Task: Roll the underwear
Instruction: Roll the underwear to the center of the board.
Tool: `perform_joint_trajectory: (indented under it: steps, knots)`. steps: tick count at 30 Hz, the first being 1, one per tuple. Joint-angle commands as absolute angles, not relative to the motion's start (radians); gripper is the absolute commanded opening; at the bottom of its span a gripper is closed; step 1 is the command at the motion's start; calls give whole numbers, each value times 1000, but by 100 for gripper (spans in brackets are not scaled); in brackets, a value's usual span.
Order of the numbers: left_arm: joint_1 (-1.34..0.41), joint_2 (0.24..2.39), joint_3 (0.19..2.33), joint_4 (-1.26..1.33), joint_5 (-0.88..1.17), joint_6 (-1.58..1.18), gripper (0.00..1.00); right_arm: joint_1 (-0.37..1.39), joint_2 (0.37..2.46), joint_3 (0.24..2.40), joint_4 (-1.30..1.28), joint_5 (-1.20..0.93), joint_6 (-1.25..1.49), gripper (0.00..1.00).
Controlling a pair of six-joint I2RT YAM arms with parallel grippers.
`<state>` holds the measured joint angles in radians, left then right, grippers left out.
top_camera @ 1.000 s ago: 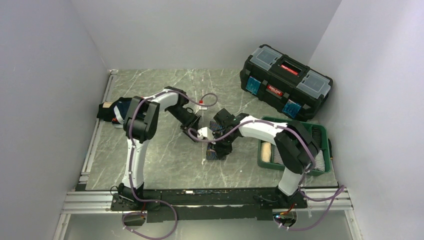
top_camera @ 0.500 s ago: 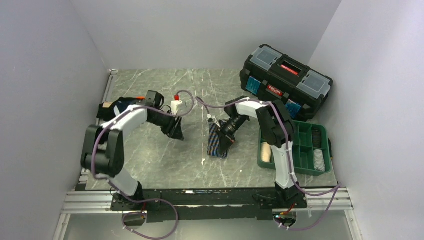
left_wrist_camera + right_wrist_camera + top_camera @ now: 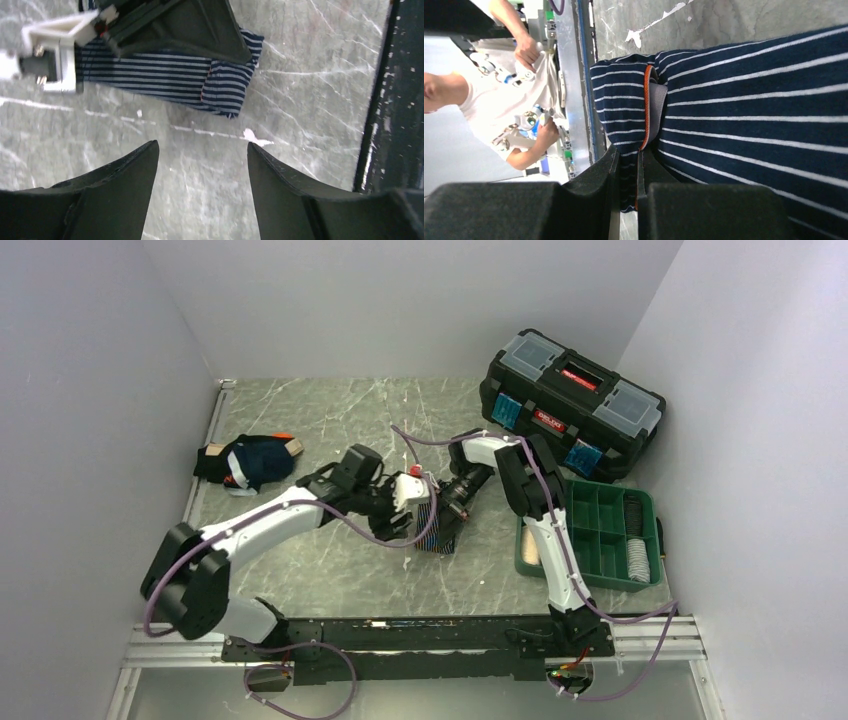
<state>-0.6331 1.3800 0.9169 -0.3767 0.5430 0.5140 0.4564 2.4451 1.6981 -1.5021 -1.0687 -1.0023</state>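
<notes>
Top view: the striped underwear [image 3: 436,528] lies at mid-frame on the table [image 3: 330,570], with a pile of other underwear [image 3: 247,461] at upper left. Left wrist view: the left gripper [image 3: 202,150] hangs, jaws apart, over bare table, the striped underwear in the upper half. Right wrist view: the right gripper [image 3: 627,157] pinches the striped underwear's orange-seamed edge at lower centre

The striped underwear [image 3: 165,80] is soft matt cloth on a smooth, veined, stone-look table [image 3: 310,90].
</notes>
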Motion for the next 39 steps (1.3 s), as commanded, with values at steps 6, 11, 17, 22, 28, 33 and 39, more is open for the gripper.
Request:
perform_joint_trajectory:
  steps: [6, 11, 17, 22, 28, 33, 39]
  knots:
    - [-775, 1615, 1063, -307, 434, 559, 76, 460, 2476, 1712, -1444, -1027, -1040, 7]
    - [-814, 1671, 1074, -316, 437, 564, 77, 460, 2488, 1720, -1448, -1026, -1039, 7]
    - [-845, 1726, 1093, -308, 413, 560, 77, 460, 2482, 1715, -1440, -1025, -1031, 7]
    - [-857, 1771, 1106, -299, 395, 555, 76, 461, 2480, 1712, -1436, -1023, -1028, 7]
    - [-858, 1808, 1118, -309, 396, 549, 68, 461, 2474, 1707, -1427, -1022, -1022, 7]
    - [-857, 1824, 1109, -336, 429, 542, 41, 462, 2465, 1699, -1413, -1016, -1008, 9]
    - [-858, 1857, 1097, -381, 473, 552, 10, 460, 2410, 1682, -1379, -1003, -976, 22]
